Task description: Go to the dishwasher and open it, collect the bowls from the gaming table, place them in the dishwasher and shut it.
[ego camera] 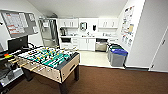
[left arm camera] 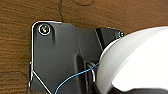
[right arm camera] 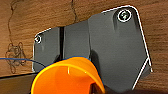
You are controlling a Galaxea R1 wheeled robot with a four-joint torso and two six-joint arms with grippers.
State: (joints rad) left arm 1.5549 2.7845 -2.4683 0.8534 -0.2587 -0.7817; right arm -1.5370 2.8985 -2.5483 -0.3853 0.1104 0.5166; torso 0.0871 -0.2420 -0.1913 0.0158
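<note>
Dishwasher (ego camera: pixel 101 46) stood shut at the far end of the room, its steel front set under the kitchen counter (ego camera: pixel 88 36), well apart from the jaws; whether those were wide or narrow could not be told. Judging by this, the first step, reaching the unit, was in hand. Nearest lay brown carpet (ego camera: pixel 112 80), then the foosball table (ego camera: pixel 48 61), then pale kitchen floor (ego camera: pixel 93 58) and recycling bins (ego camera: pixel 117 56) beside the wall.
</note>
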